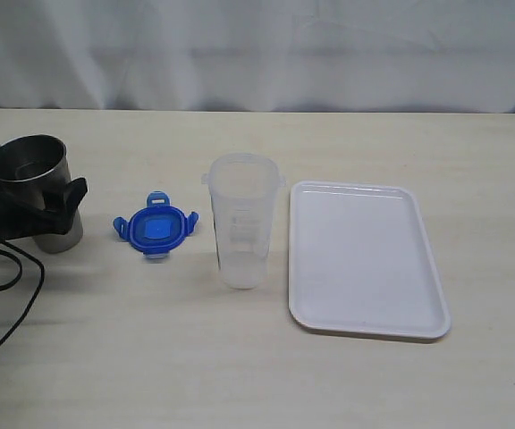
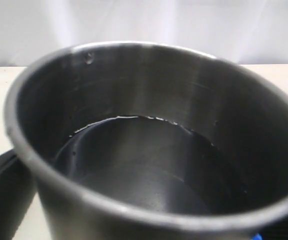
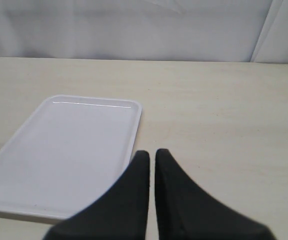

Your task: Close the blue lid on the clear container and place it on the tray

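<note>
The blue lid lies flat on the table with its flaps out, left of the clear container, which stands upright and uncovered. Just right of the container lies the white tray, with nothing on it. My left gripper is at the far left, open wide with its fingers on either side of a grey steel cup. That cup fills the left wrist view, with a black finger on each side of it. My right gripper is shut and holds nothing, hovering by the tray's edge. It is out of the exterior view.
Black cables trail across the table from the left arm. A white curtain hangs behind the table's far edge. Bare tabletop lies in front of the lid and the container.
</note>
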Available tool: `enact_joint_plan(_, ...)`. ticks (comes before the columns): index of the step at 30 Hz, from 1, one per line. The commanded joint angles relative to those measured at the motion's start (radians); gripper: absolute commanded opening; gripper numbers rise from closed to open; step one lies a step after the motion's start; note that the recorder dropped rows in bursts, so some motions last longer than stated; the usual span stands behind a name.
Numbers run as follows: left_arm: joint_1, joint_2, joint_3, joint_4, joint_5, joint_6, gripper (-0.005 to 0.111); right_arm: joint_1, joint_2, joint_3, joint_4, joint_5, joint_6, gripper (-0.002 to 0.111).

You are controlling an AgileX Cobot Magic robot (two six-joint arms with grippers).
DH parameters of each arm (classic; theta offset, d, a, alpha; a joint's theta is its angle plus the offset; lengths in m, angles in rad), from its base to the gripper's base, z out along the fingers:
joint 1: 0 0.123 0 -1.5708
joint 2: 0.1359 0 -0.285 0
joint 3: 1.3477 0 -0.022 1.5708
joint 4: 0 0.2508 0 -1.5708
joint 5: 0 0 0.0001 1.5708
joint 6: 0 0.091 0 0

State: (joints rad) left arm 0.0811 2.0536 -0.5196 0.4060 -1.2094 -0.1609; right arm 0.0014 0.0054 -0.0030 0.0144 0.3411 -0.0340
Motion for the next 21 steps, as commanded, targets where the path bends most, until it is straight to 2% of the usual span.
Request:
enact_joint_plan(1,-0.001,0.002,-0.005,0.001,-0.012,0.001,0.101,0.001,-0.005,0.003,0.004,0.002,0.005,0.005)
enact_joint_plan(3,-0.001,0.002,-0.005,0.001,-0.012,0.001,0.091,0.001,-0.005,0.003,0.004,0.002,0.005,0.005)
enact_joint_plan(9,-0.001,0.002,-0.005,0.001,-0.012,0.001,0.048,0.001,-0.005,0.003,0.004,0.002,0.005,0.005)
enact_joint_plan(16,-0.001,0.002,-0.005,0.012,-0.012,-0.028,0.028,0.001,-0.005,0.003,0.004,0.002,0.005,0.005)
enact_joint_plan(19,-0.001,0.002,-0.005,0.039,-0.012,-0.026,0.001,0.001,-0.005,0.003,0.004,0.002,0.005,0.005)
enact_joint_plan(21,-0.001,0.002,-0.005,0.047,-0.012,-0.026,0.0,0.001,-0.005,0.003,0.004,0.002,0.005,0.005)
